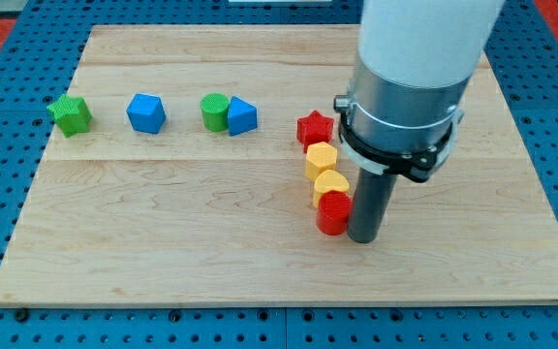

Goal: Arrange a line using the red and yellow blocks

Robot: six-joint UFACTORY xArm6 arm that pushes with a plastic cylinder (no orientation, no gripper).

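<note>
A red star block (314, 128) sits right of the board's middle. Below it a yellow hexagon block (321, 159), a yellow heart-shaped block (330, 185) and a red round block (334, 212) run in a touching line that slants down toward the view's right. My tip (364, 237) stands on the board just right of the red round block, touching or nearly touching its side. The arm's large grey and white body rises above it at the view's top right.
A green star block (70, 114) lies at the view's left, then a blue block (146, 112), then a green round block (215, 111) touching a blue triangular block (241, 116). The wooden board (163, 242) lies on a blue perforated table.
</note>
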